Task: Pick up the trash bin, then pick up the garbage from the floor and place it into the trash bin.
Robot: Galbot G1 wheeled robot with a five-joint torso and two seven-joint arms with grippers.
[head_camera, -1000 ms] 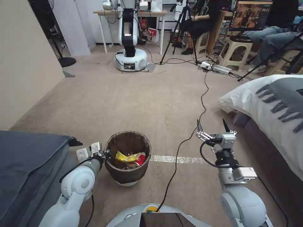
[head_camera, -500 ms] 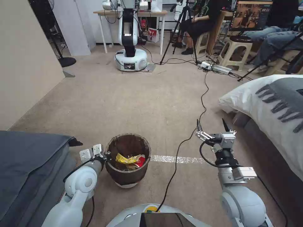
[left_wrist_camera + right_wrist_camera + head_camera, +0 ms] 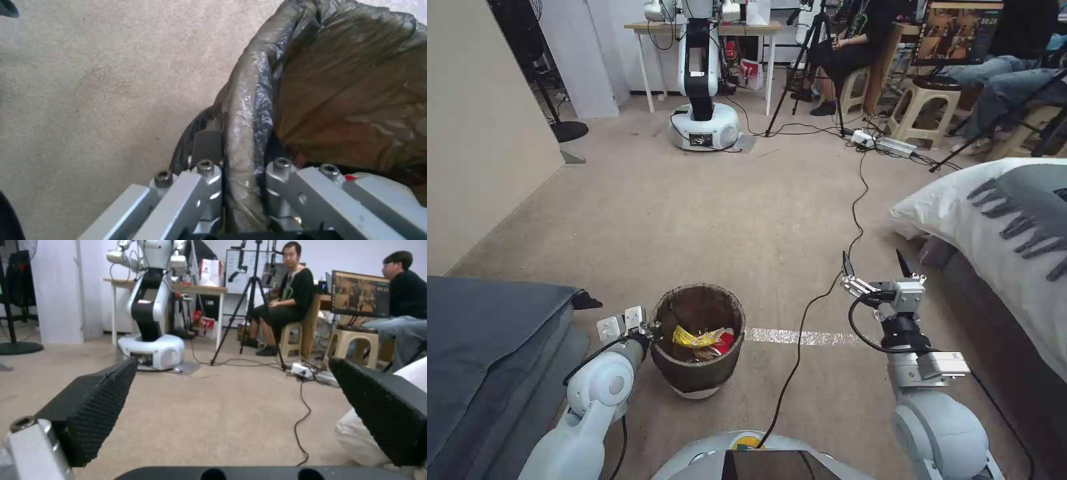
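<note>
The left gripper [image 3: 654, 328] clamps the bag-covered rim of the trash bin [image 3: 697, 373], one finger inside, one outside. The bin sits low over the floor [image 3: 707, 213], with garbage [image 3: 700, 337] inside. The right gripper [image 3: 875, 265] hangs wide open, holding nothing.

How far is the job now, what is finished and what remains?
Yellow and red garbage already lies inside the trash bin. The left hand is clamped on its rim. The right hand hovers open and empty. No loose garbage shows on the floor.
</note>
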